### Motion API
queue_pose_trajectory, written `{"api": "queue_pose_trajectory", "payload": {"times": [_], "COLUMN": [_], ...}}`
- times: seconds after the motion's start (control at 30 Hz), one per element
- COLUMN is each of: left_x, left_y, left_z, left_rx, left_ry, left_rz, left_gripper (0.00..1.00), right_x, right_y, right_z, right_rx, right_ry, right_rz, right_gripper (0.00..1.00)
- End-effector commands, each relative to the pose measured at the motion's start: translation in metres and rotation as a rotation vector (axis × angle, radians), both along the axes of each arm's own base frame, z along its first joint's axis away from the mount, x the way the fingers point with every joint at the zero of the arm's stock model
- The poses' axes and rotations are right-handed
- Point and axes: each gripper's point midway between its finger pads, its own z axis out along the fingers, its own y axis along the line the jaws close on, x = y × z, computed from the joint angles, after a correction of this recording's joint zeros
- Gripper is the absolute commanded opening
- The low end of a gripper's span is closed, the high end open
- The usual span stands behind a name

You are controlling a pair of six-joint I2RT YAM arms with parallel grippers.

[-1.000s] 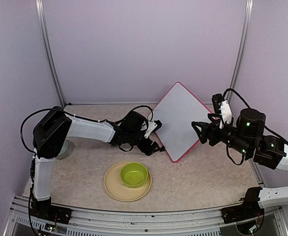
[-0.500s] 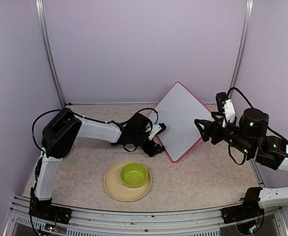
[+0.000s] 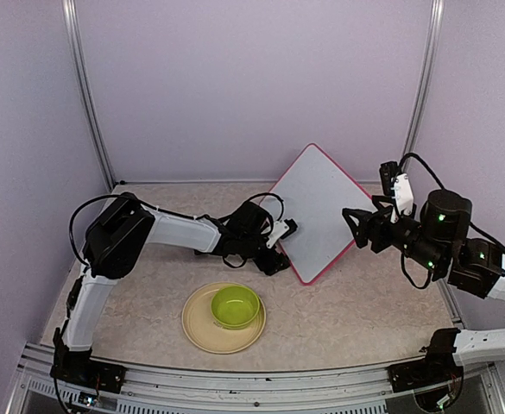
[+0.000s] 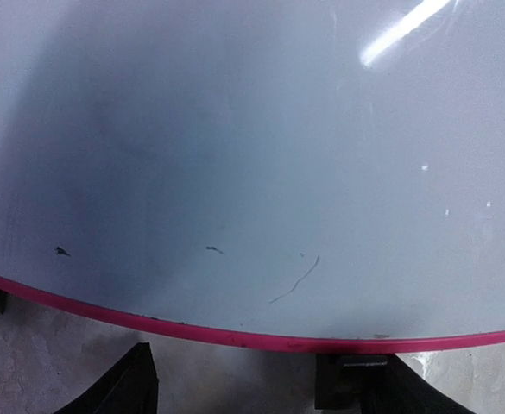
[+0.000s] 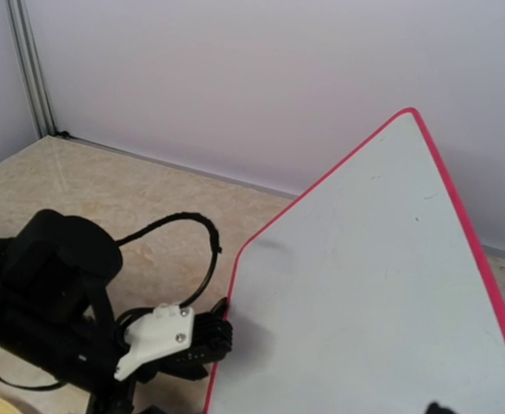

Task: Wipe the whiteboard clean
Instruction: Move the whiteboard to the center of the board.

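Nearest, a green bowl (image 3: 235,306) sits on a beige plate (image 3: 202,332); beyond it the left gripper (image 3: 285,245) holds its fingers apart at the lower left edge of the whiteboard (image 3: 317,211), one fingertip seemingly touching the pink rim in the right wrist view; the right gripper (image 3: 353,229), jaws spread, hovers beside the opposite edge; the wrist views show faint dark flecks (image 4: 62,251) and, in the left one, a thin stroke (image 4: 295,280) on the board, which stands on one corner, tilted toward the back wall (image 3: 252,86).

We see the whiteboard (image 4: 252,155) face smooth and glossy, throwing back a bright streak of light, inside a slick, plastic-looking pink-red frame (image 4: 235,337). Under it the table (image 3: 364,302) looks like matt mottled stone. The green bowl (image 3: 235,306) shines like plastic on a duller beige plate (image 3: 198,332).
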Motion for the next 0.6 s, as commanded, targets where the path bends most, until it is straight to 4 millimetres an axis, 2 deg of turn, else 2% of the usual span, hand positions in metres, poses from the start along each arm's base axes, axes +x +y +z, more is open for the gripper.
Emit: {"api": "queue_pose_trajectory", "payload": {"times": [0.0, 0.27, 0.47, 0.57], "left_x": [-0.001, 0.003, 0.006, 0.006], "left_y": [-0.011, -0.010, -0.003, 0.000], "left_z": [0.000, 0.002, 0.004, 0.002], "left_rx": [-0.017, -0.042, -0.053, -0.057], "left_ry": [-0.008, -0.028, -0.046, -0.045], "left_rz": [-0.007, 0.051, 0.170, 0.242], "left_gripper": [0.71, 0.49, 0.30, 0.28], "right_x": [0.001, 0.002, 0.002, 0.001], "right_y": [-0.007, -0.007, -0.009, -0.010], "right_z": [0.003, 0.000, 0.001, 0.001], "right_rx": [0.016, 0.014, 0.019, 0.021], "right_ry": [-0.016, -0.011, -0.017, -0.017], "right_rz": [-0.024, -0.028, -0.032, -0.031], "right_gripper": [0.83, 0.84, 0.84, 0.84]}}
